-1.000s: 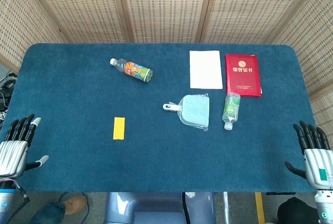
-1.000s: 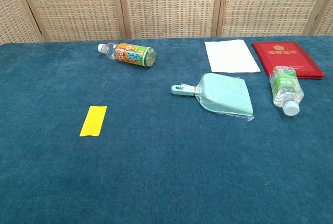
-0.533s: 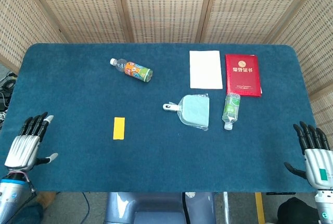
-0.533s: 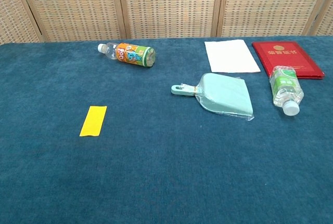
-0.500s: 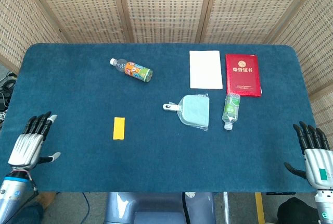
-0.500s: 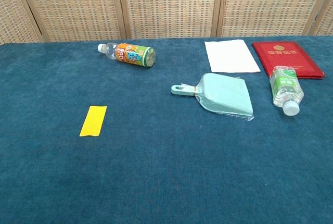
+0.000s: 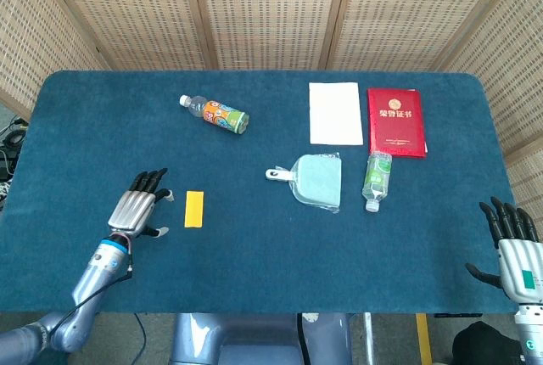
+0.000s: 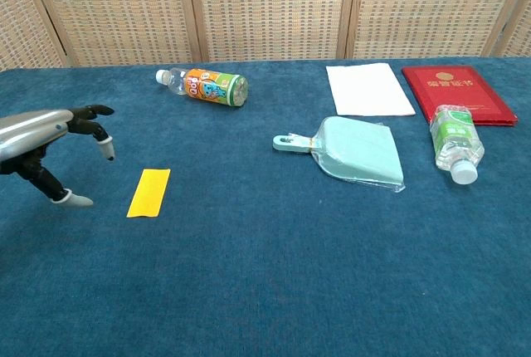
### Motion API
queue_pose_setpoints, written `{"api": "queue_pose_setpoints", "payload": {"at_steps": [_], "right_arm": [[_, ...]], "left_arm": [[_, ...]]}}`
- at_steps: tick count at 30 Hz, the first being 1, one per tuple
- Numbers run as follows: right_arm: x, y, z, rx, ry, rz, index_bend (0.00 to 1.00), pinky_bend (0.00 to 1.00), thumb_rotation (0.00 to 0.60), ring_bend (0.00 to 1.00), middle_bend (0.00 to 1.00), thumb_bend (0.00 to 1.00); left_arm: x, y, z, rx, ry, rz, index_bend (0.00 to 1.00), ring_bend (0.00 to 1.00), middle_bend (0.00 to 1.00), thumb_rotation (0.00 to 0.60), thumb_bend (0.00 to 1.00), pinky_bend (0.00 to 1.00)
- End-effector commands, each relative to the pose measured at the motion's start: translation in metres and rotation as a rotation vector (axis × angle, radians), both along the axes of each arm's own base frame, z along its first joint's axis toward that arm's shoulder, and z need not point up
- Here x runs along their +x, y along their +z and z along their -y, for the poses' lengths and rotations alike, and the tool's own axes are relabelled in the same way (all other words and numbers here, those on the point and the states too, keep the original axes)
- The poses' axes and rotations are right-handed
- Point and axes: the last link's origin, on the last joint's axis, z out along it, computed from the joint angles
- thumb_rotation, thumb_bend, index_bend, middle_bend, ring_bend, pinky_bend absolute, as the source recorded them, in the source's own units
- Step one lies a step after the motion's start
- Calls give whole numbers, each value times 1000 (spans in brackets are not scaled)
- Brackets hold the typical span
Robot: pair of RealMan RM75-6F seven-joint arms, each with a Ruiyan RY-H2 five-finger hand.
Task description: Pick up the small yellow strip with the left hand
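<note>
The small yellow strip (image 7: 195, 209) lies flat on the blue surface (image 7: 254, 246), toward its left half, long side running away from me; nothing touches it. My left robot hand (image 7: 137, 208) hangs just beside the strip on its left, palm down, fingers spread apart and holding nothing; in the chest view the same robot hand (image 8: 46, 137) comes in from the left edge with its fingertips (image 8: 107, 154) bent downward above the surface, near the strip (image 8: 148, 192) but apart from it, and the thumb reaching low toward the cloth.

Farther back an orange-labelled bottle (image 7: 215, 114) lies on its side, cap pointing left; well to the right of the strip a pale green dustpan (image 7: 312, 180) lies flat with its handle turned toward the strip; just beside the dustpan on the right a green-labelled bottle (image 7: 377, 180) lies on its side with its cap toward me; behind these a white sheet (image 7: 335, 113) and a red booklet (image 7: 395, 121) lie side by side.

My right robot hand (image 7: 512, 250) is at the far right near corner of the surface, fingers extended and apart, empty.
</note>
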Motion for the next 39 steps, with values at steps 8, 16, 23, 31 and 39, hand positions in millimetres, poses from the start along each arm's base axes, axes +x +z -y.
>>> {"api": "queue_pose_setpoints", "payload": {"at_steps": [8,16,23,31,39], "right_arm": [[-3,-2,2,15,-10,4,65,0,600,0,0,0],[-3,-3,2,19,-13,4,72,0,600,0,0,0],[-4,-2,3,18,-17,9,76,0,600,0,0,0],[-5,-1,3,17,-21,13,77,0,600,0,0,0],[-5,-2,4,20,-24,14,81,0,600,0,0,0]], "left_arm": [[7,-30,-6,-36,13,22,393,0,0,600,157,0],[15,-43,-6,-58,0,47,392,0,0,600,160,0],[21,-49,-14,-46,-10,28,392,0,0,600,160,0],[22,-54,-18,-50,4,22,392,0,0,600,161,0],[24,-55,-19,-60,10,24,392,0,0,600,160,0]]}}
